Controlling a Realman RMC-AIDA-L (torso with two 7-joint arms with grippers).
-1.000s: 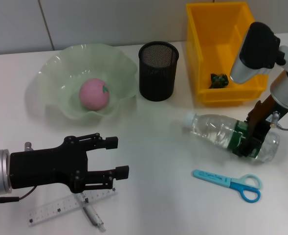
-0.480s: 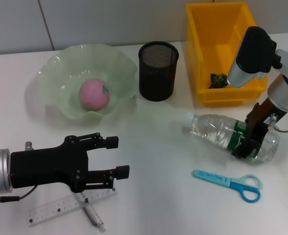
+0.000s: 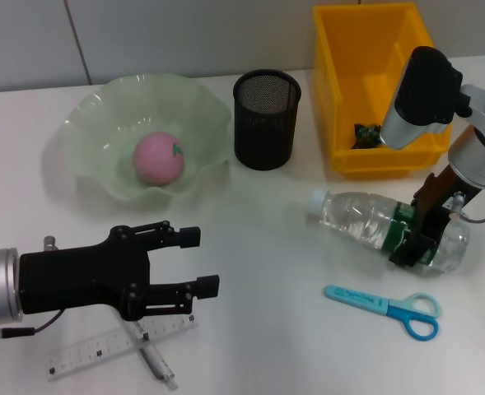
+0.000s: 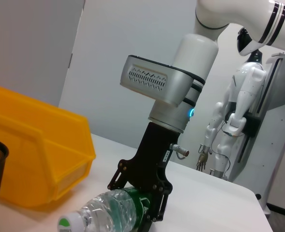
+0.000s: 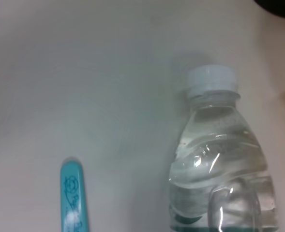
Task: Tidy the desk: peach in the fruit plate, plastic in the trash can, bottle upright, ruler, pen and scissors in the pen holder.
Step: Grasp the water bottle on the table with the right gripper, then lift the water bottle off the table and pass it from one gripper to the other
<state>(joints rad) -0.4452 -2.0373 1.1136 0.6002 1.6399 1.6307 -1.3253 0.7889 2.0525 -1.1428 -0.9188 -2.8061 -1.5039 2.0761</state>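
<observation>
Clamped around the green-labelled middle of the lying bottle point(image 3: 388, 230), our right gripper point(image 3: 417, 237) grips it beside the scissors point(image 3: 384, 308), while our left gripper point(image 3: 194, 262) hovers with jaws apart above ruler point(image 3: 102, 346) and pen point(image 3: 153, 359).

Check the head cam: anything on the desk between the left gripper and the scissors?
Nothing. In the head view the desk is bare between the left gripper and the scissors; the bottle lies farther back, off that line.

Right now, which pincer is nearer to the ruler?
Left. The left pincer hovers just above the ruler; the right pincer is far across the desk, on the water bottle.
</observation>
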